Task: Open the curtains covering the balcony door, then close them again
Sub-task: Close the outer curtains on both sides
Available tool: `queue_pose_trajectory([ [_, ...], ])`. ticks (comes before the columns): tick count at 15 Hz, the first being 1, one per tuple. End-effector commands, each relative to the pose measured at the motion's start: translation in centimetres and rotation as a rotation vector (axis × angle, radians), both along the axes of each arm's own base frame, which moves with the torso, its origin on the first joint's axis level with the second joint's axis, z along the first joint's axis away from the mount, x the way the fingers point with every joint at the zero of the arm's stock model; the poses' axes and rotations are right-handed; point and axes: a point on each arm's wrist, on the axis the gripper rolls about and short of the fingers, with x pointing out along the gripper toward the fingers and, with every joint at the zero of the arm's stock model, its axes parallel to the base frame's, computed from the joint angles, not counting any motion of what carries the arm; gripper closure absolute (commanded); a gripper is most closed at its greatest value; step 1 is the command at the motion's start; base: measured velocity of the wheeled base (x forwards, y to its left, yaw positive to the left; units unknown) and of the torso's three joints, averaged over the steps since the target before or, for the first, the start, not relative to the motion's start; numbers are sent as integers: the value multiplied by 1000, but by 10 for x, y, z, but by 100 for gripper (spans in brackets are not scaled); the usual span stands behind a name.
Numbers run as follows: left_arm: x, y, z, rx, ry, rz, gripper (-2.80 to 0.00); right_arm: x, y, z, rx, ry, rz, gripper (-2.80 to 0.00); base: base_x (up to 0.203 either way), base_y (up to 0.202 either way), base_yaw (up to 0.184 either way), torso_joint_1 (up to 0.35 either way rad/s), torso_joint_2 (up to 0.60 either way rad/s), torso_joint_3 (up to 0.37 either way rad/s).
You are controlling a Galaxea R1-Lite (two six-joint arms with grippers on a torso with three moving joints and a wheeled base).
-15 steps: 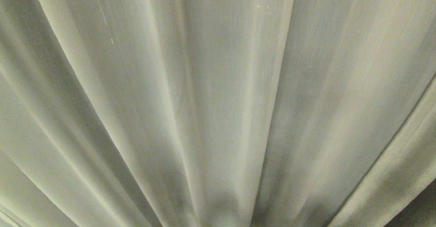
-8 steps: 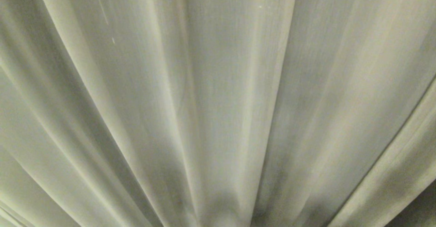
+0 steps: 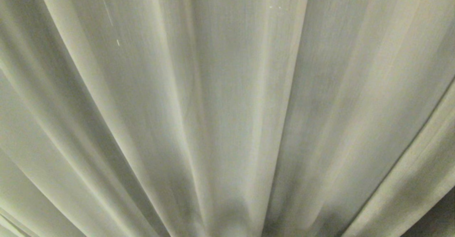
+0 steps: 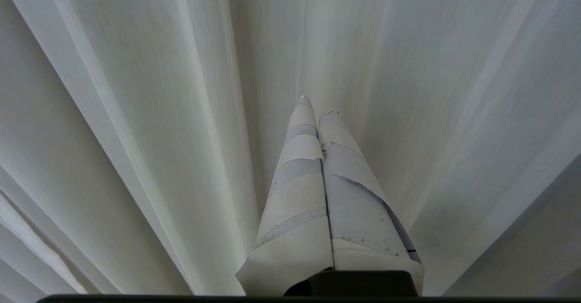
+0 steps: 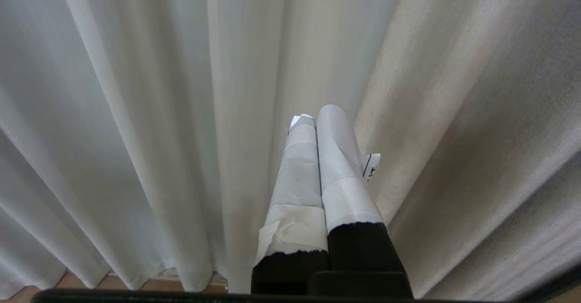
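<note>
With both jaws pressed together and empty, the left gripper and right gripper point at the curtains, drawn across everything ahead; find the panels' meeting edge first, then part them sideways.

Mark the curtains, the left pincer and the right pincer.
curtains [image 3: 227, 87]: head view, middle pleat.
left pincer [image 4: 317, 105]: left wrist view, between shut fingertips.
right pincer [image 5: 316, 114]: right wrist view, between shut fingertips.
</note>
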Motion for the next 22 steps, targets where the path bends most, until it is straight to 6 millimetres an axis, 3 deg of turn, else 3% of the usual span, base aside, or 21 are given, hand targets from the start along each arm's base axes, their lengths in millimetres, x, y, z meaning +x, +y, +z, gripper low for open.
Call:
queue_pose_trajectory([
  [1,0,0,0,-1,-2,1,0,0,0,0,1,1,-1,0,0,0,0,0,0,0],
  [3,0,0,0,-1,-2,1,0,0,0,0,-4,14,-5,0,0,0,0,0,0,0],
  [5,0,0,0,-1,-2,1,0,0,0,16,0,-2,-2,0,0,0,0,0,0,0],
  [9,0,0,0,-1,-2,1,0,4,0,86,3,-41,-57,0,0,0,0,0,0,0],
  [12,0,0,0,-1,-2,1,0,21,-2,145,5,9,-321,0,0,0,0,0,0,0],
  [15,0,0,0,-1,-2,2,0,48,-13,176,24,122,-495,0,0,0,0,0,0,0],
  [16,0,0,0,-1,-2,1,0,57,-18,190,33,130,-545,-280,0,0,0,0,0,0],
  [19,0,0,0,-1,-2,1,0,74,-32,217,60,117,-622,-280,0,0,0,0,0,0],
  [22,0,0,0,-1,-2,1,0,75,-33,222,62,105,-636,-280,0,0,0,0,0,0],
])
